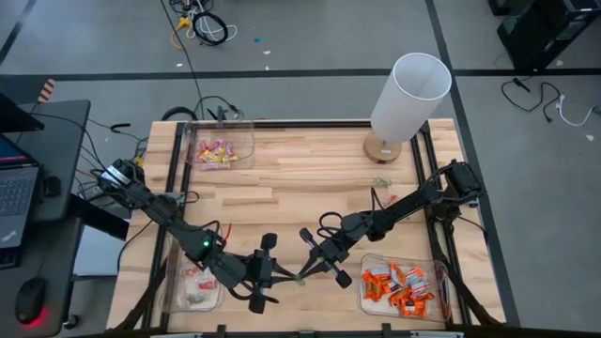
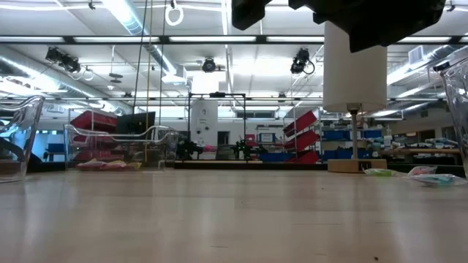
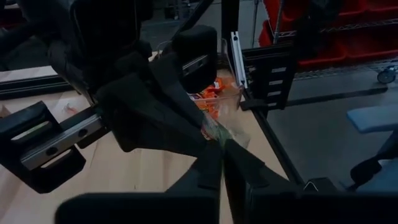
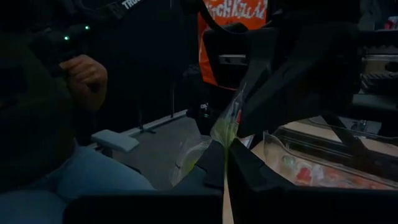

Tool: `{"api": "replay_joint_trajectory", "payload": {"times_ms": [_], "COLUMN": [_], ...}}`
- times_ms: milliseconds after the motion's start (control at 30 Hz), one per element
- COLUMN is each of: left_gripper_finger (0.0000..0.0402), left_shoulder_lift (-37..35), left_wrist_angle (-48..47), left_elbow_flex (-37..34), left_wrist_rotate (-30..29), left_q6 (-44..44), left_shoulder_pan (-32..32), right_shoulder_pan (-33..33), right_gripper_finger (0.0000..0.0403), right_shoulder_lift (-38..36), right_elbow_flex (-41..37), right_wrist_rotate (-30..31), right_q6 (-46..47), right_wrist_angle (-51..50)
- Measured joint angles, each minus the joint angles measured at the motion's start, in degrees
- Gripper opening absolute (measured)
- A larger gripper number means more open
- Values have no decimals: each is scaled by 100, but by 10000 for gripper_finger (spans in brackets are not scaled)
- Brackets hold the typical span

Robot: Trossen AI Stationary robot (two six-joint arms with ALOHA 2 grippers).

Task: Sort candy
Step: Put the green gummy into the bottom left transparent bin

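A pale wrapped candy with green on it (image 1: 301, 277) hangs in the air near the table's front edge, between my two grippers. My left gripper (image 1: 285, 275) comes at it from the left and is shut on it. My right gripper (image 1: 308, 271) comes from the right and is also shut on it. The same candy shows in the left wrist view (image 3: 214, 132) and the right wrist view (image 4: 226, 124). Two loose candies (image 1: 380, 183) lie on the table by the lamp's foot. My left gripper pinches one end of the candy's wrapper (image 3: 217, 144) between its two fingertips, coming nearly level from the table's left. The candy is clear of the table. My right gripper pinches the other end of the wrapper (image 4: 227, 142) between its fingertips, level, from the table's right. The wrapper stands up from the fingertips, clear of the table.
A clear bin with pink and yellow candy (image 1: 223, 150) stands at the far left, one with pale candy (image 1: 192, 286) at the near left, and one with orange candy (image 1: 404, 286) at the near right. A white lamp (image 1: 408, 99) stands at the far right. A person sits beyond the table (image 4: 81, 81).
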Motion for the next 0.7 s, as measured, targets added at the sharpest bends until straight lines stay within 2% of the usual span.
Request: {"api": "replay_joint_trajectory", "payload": {"times_ms": [233,467,567,700], "left_gripper_finger": [2,1,1,0], "left_shoulder_lift": [7,6,4,2], "left_wrist_angle": [-30,-344,-621,-1027], "left_elbow_flex": [0,1,2,4], "left_wrist_rotate": [-161,-608,-1152,-2045], "left_q6": [-161,-572,-883,-1360], "left_shoulder_pan": [-150,-539,-687,-861], "right_shoulder_pan": [-15,-22,-35,-33], "right_gripper_finger": [16,12,11,14], "right_shoulder_lift": [-11,-11,-7,-7], "right_elbow_flex": [4,-9,-9,-9], "right_wrist_rotate": [30,26,181,855], "right_q6": [92,197,262,302], "right_wrist_angle": [-207,-728,-781,-963]}}
